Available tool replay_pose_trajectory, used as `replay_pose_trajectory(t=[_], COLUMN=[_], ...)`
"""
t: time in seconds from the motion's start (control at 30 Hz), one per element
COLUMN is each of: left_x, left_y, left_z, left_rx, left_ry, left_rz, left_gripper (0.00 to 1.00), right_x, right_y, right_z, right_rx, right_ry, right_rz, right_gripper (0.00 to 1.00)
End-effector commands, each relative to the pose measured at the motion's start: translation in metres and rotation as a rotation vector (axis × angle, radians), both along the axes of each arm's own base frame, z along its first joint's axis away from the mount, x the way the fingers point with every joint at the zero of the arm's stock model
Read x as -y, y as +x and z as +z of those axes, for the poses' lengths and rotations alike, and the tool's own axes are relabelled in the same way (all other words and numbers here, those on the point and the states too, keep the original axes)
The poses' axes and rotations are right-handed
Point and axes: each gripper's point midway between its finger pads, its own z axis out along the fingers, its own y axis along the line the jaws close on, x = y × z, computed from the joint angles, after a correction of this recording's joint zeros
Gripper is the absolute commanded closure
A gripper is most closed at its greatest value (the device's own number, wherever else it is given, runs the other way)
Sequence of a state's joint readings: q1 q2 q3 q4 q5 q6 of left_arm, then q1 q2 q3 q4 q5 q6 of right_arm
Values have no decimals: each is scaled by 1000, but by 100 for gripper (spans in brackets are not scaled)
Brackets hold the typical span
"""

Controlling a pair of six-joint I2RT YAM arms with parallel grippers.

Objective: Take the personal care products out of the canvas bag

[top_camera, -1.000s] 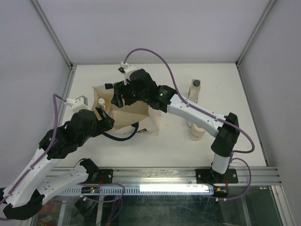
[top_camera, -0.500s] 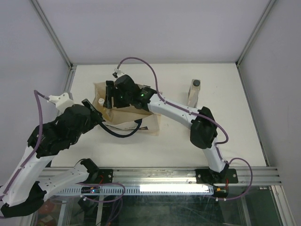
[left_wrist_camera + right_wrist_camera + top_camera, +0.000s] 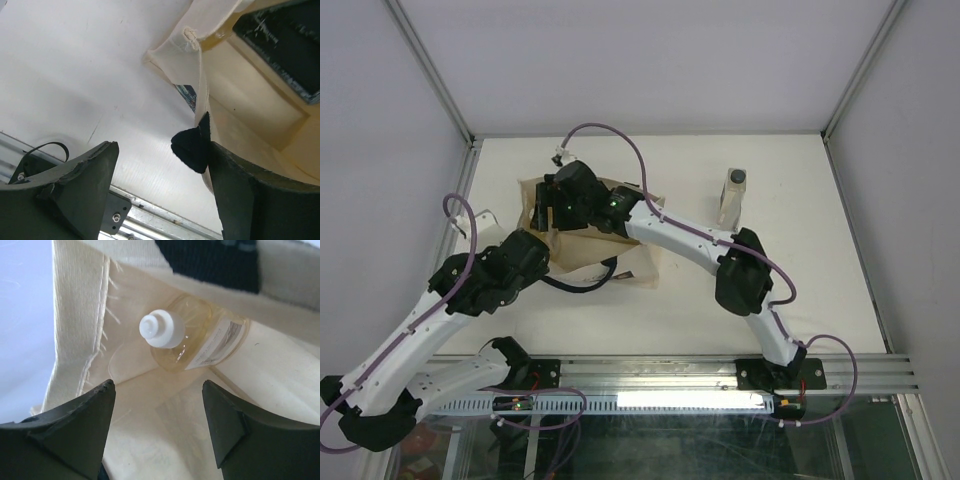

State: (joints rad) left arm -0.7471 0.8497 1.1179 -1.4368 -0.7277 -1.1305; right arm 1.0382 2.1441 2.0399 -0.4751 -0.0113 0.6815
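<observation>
Amber-liquid bottle, white cap, stands upright inside the canvas bag, mid-frame in the right wrist view, right gripper spread wide around it. Left gripper is spread too, with the bag's rim and dark tab right beside one finger. Dark-capped clear bottle stands upper right on the table, well apart.

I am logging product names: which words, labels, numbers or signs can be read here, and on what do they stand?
No text is readable.
On the amber-liquid bottle in the canvas bag: label print too blurred to read.
On the bottle with dark cap on the table: any label too small to read.
</observation>
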Motion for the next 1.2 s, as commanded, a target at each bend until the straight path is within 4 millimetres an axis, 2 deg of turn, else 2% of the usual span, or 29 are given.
replay_pose_trajectory(t=[0.0,0.33,0.53,0.83,0.97,1.17], left_x=[0,8,10,12,13,13], left_y=[-6,-18,-18,-19,-19,-18], left_z=[-8,-21,-24,-24,-24,-22], left_rx=[3,44,30,23,24,33], left_ry=[-45,-228,-224,-227,-234,-229], left_rz=[29,38,29,19,16,12], left_gripper=[27,36,36,38,38,37], right_x=[-13,-22,-24,-28,-29,-20], right_y=[4,10,23,45,51,50], right_z=[17,3,-12,-30,-44,-37], right_rx=[61,144,215,342,381,419], right_ry=[22,-60,-161,-238,-292,-342], right_rz=[-28,-118,-182,-234,-216,-189], right_gripper=[26,18,11,8,15,40])
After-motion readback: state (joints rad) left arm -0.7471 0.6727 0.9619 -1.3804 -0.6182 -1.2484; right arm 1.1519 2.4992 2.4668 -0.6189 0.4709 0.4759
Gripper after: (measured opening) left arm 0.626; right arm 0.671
